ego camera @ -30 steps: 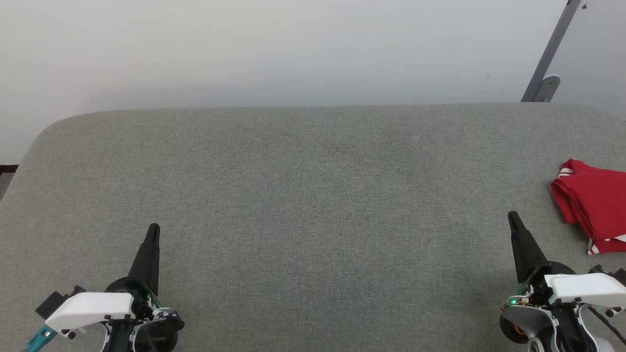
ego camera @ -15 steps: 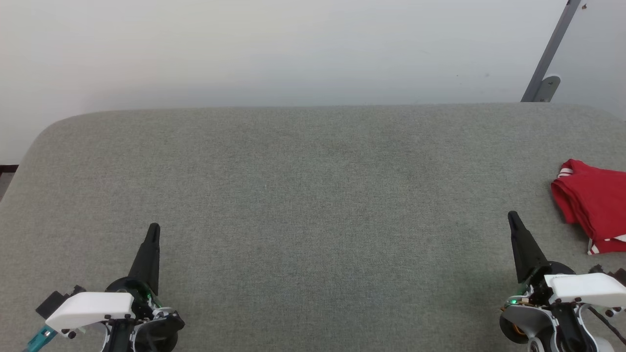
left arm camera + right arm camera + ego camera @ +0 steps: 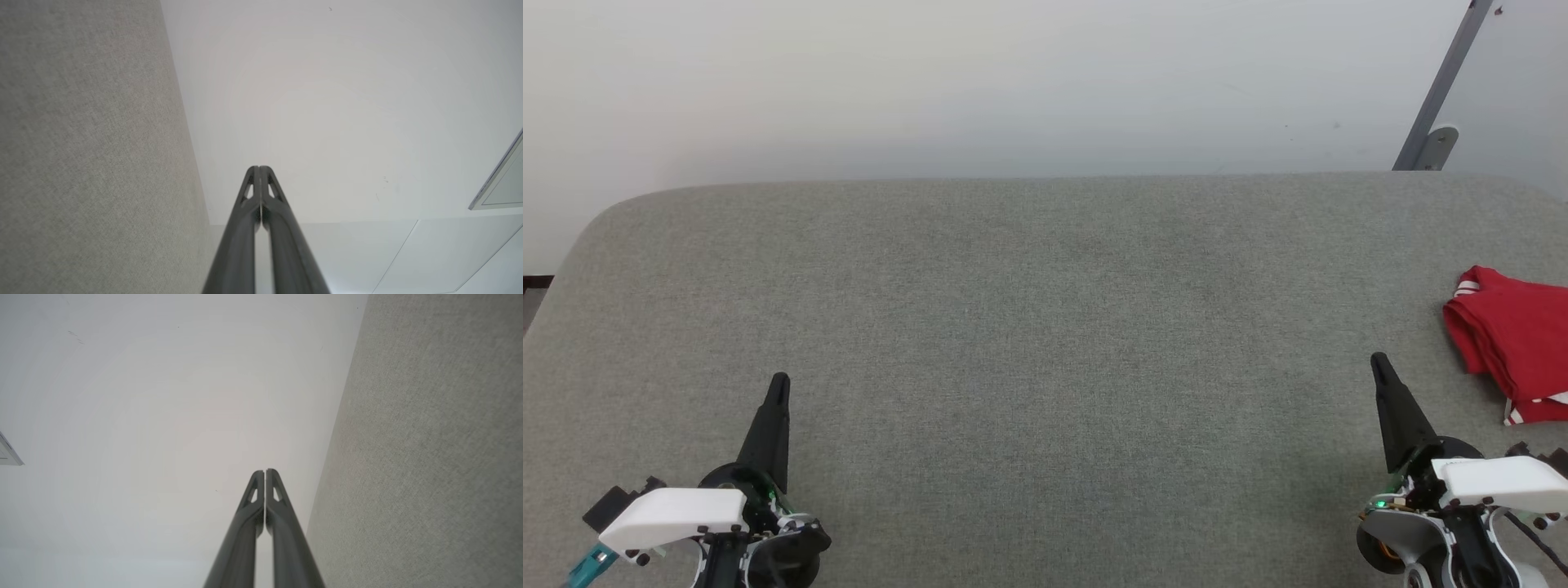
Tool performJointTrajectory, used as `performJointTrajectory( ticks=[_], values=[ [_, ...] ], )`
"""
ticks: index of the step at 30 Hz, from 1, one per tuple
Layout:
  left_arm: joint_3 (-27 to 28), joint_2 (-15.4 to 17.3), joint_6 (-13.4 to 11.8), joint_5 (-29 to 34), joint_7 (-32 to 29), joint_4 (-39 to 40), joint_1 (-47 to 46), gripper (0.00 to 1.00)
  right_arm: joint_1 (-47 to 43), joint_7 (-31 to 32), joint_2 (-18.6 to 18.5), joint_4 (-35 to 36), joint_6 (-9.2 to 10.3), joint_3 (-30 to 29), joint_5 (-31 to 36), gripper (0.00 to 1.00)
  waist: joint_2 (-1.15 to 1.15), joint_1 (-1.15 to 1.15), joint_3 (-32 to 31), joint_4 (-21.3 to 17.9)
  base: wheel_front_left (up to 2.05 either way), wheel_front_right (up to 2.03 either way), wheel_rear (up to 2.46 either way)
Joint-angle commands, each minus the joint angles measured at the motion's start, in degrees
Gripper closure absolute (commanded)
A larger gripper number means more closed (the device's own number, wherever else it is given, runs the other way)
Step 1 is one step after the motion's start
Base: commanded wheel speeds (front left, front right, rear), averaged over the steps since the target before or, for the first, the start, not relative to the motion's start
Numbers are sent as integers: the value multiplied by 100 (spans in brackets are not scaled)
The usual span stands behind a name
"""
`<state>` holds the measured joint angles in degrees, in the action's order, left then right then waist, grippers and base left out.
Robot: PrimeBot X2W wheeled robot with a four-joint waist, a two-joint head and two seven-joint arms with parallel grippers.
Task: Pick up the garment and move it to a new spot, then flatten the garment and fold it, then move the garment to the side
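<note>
Garment (image 3: pixel 1515 343) lies folded at about two o'clock of the right jaws, clenched empty, and well apart from the left jaws, likewise clenched empty.

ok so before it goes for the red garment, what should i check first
1. Garment found: ok. The garment lies folded on the right side of the table.
2. Whole garment in sight: not ok. The head view's right edge cuts it off.
3. Right gripper empty: ok. The right gripper holds nothing.
4. Right jaws open for a grasp: not ok. They are shut.
5. Left gripper empty: ok. The left gripper is shut on nothing.
6. Room to flatten: ok. The middle of the table is bare grey cloth.
</note>
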<state>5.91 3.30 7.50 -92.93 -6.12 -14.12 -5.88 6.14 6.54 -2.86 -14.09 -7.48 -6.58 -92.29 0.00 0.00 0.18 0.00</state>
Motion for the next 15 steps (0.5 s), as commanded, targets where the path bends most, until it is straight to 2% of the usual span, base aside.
performJointTrajectory(
  ticks=[1, 15],
  values=[
    [25, -16, -2, 24, -24, 2, -72, 100, 19, 7, 9, -5, -2, 2, -21, 100, 0, 0, 0, 0, 0, 0, 0],
    [33, -22, -2, 29, -35, 2, -73, 100, 19, 6, 9, -4, -2, 3, -22, 100, 0, 0, 0, 0, 0, 0, 0]
  ],
)
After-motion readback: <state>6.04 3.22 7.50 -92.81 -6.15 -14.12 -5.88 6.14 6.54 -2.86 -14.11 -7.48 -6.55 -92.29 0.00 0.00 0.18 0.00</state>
